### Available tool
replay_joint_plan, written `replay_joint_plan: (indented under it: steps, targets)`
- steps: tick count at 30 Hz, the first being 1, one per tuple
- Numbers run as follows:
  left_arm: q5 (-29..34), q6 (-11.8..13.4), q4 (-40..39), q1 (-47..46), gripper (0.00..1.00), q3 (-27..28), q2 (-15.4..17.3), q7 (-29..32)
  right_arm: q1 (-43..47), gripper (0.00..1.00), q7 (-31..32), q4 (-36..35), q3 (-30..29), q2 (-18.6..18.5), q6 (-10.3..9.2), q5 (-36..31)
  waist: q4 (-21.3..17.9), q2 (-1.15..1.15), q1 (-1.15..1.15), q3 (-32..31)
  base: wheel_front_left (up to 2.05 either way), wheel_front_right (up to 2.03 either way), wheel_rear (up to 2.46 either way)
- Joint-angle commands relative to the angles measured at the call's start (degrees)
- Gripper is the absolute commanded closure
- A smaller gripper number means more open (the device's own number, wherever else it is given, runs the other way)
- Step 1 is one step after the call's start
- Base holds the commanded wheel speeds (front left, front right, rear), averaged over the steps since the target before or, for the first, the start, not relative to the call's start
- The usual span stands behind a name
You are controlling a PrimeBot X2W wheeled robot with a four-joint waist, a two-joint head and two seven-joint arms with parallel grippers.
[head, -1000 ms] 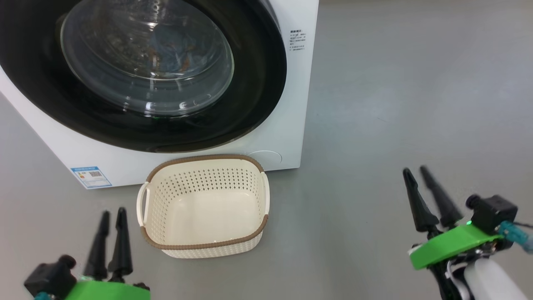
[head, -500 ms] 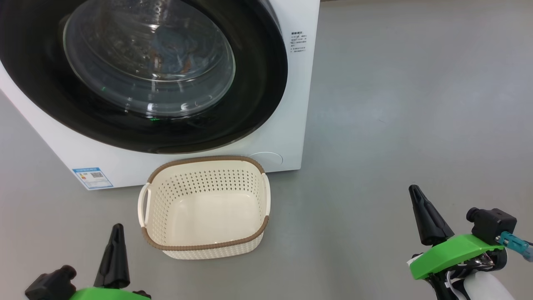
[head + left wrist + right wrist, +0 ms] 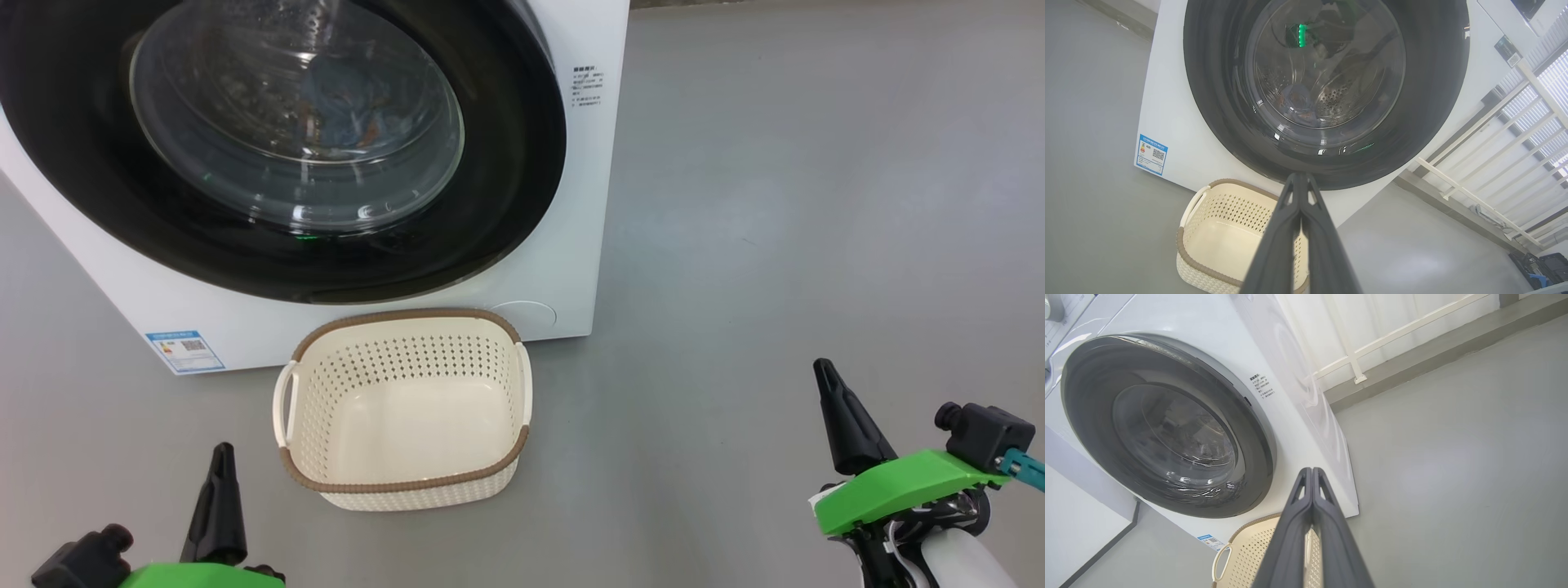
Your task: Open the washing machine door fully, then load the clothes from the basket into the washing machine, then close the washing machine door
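Clothes (image 3: 351, 102) behind closed w/m door (image 3: 510, 163)

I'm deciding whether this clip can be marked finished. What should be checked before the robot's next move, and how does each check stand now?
1. Washing machine door flush against the washing machine: ok, no gap shows in the head and right wrist views.
2. Door latched: cannot tell.
3. Clothes in the drum: ok, blue fabric shows through the glass.
4. Basket emptied: ok, its bottom is bare.
5. Left gripper shut and holding nothing: ok.
6. Right gripper shut, holding nothing and off the door: ok.
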Motion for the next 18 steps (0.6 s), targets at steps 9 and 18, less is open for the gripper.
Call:
replay_joint_plan:
  steps: [9,18]
  targets:
    - [-5.29,-0.25,-1.59,-1.52,1.0,1.62,0.05,1.73,-0.63,1.0,1.63,-1.87,-1.87,0.01,0.0,5.81,0.14,0.0,0.0,-0.28,0.0,0.0,0.0]
    - [-9.22,-0.31,-1.66,-1.58,1.0,2.27,-0.21,3.08,-0.35,1.0,2.9,-2.15,-2.92,0.5,0.0,9.97,0.25,0.0,0.0,-0.52,0.0,0.0,0.0]
